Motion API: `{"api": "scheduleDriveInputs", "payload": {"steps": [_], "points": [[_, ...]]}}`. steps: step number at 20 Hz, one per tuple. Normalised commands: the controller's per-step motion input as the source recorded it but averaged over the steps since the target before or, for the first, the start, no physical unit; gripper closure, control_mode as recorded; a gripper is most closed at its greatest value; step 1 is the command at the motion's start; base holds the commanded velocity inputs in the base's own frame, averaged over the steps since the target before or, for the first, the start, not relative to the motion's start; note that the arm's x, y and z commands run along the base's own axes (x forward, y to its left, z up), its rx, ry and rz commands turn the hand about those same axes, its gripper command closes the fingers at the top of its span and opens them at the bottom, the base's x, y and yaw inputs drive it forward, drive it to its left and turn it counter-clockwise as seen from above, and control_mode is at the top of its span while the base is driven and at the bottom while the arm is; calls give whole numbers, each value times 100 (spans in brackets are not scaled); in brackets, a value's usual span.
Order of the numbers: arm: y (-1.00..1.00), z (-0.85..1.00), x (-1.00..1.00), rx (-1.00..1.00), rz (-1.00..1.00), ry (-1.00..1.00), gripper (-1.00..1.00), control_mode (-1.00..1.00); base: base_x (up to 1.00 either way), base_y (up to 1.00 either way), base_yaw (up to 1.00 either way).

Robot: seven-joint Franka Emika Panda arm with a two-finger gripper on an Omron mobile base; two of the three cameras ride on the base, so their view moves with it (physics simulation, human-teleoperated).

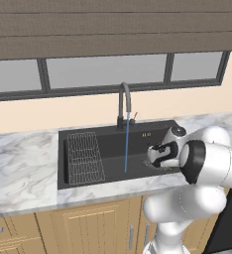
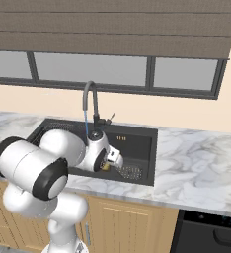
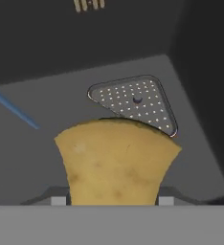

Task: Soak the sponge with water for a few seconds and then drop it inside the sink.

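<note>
In the left base view the black sink (image 1: 113, 149) sits in the marble counter (image 1: 19, 168), with a wire grid rack (image 1: 85, 158) lying in its left part and the dark gooseneck faucet (image 1: 124, 104) rising at its back edge. The water (image 1: 127, 144) falls from the spout as a thin blue line to the basin floor. The white arm bends in from the lower right, and its hand hangs over the right part of the basin, apart from the stream and to its right; the arm's own body hides the tool here. In the right base view the arm fills the lower left, the hand is low inside the sink (image 2: 137, 143), and a small patch of the yellow sponge (image 2: 105, 166) shows at the tool (image 2: 107, 165), just beside the mesh strainer (image 2: 131, 171) on the basin floor. The water (image 2: 86, 123) shows above the arm, by the faucet (image 2: 90, 101). In the hand view the sponge (image 3: 116, 162) is clamped in the tool, its sides pinched in at the bottom where the fingers grip it and its upper edge flaring wide. Beyond it lies the triangular strainer (image 3: 135, 100), partly covered by the sponge's top edge, and the water (image 3: 13, 109) crosses at the left, apart from the sponge.
</note>
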Motion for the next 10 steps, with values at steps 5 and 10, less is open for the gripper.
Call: {"api": "scheduleDriveInputs", "payload": {"steps": [5,10], "points": [[-29,27,18,1,25,16,100,-100,0,0,0],[-9,29,12,0,17,23,100,-100,0,0,0]]}}
